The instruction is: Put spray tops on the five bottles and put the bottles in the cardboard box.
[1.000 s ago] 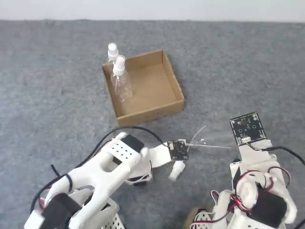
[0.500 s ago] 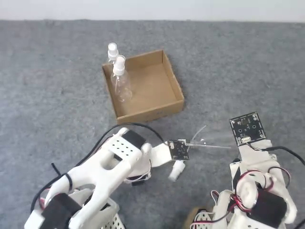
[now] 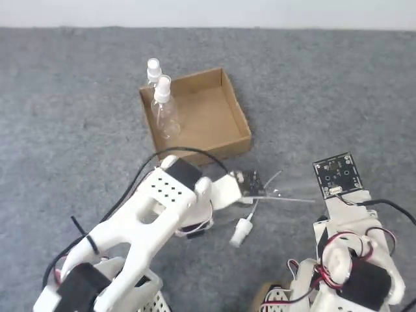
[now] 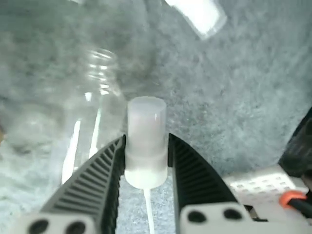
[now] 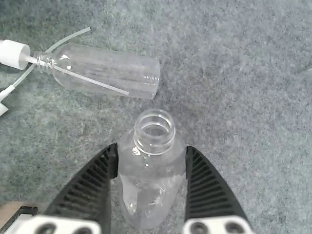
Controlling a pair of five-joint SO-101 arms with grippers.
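Currently two capped clear plastic bottles [image 3: 166, 110] at brown cardboard box [image 3: 238, 125]; my left gripper [image 4: 146, 146] clamps white spray top [image 4: 146, 124], right gripper [image 5: 151, 152] clamps uncapped clear bottle [image 5: 152, 183]; capping, boxing remain.

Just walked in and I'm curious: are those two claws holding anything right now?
Left gripper: closed on a white spray top.
Right gripper: closed on a clear uncapped bottle.
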